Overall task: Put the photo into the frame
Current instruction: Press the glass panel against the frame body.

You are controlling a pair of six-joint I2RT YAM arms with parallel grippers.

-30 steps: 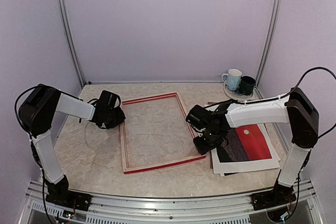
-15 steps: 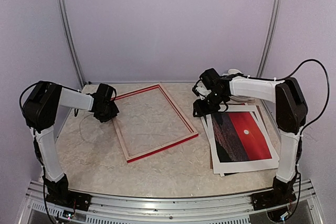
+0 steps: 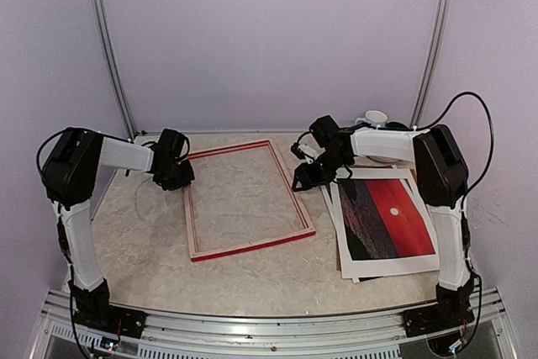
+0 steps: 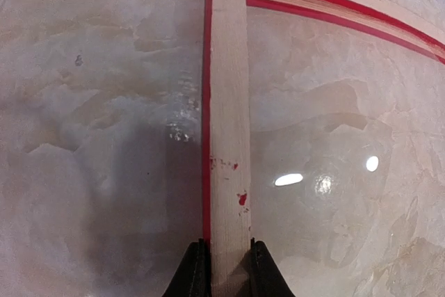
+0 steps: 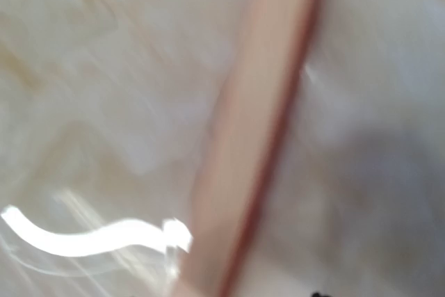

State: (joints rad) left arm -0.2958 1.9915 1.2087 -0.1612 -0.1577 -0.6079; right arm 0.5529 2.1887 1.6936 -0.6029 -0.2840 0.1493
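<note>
1. My left gripper (image 4: 224, 269) is pinched on the frame (image 3: 252, 246). In the left wrist view my two dark fingertips (image 4: 197, 273) sit on either side of one pale wood rail, touching it on both sides.
2. That grip is on the frame's left rail near its far left corner (the overhead view shows my left gripper (image 3: 172, 172) right at that corner).
3. The frame lies flat on the table (image 3: 134, 233) between my two arms, pale wood side up, with red showing along its outer edges. It is turned a little askew to the table's edge.
4. Up close, the frame (image 4: 228, 137) has a few red flecks on the wood. The surface inside the rail is glossy and carries two bright glints.
5. My right gripper (image 3: 309, 176) hangs at the frame's right rail towards the far corner. Its jaws are partly open (the right wrist view is smeared with blur).
6. That blurred view shows only a pale rail of the frame (image 5: 243, 137) with a red edge, running diagonally.
7. The photo (image 3: 387, 218) is not in the frame. It lies face up on the right side of the table, just beside the frame's right rail, red sky and small white sun showing.
8. Pale sheet edges (image 3: 347, 275) peek out beneath the photo's near left corner.
</note>
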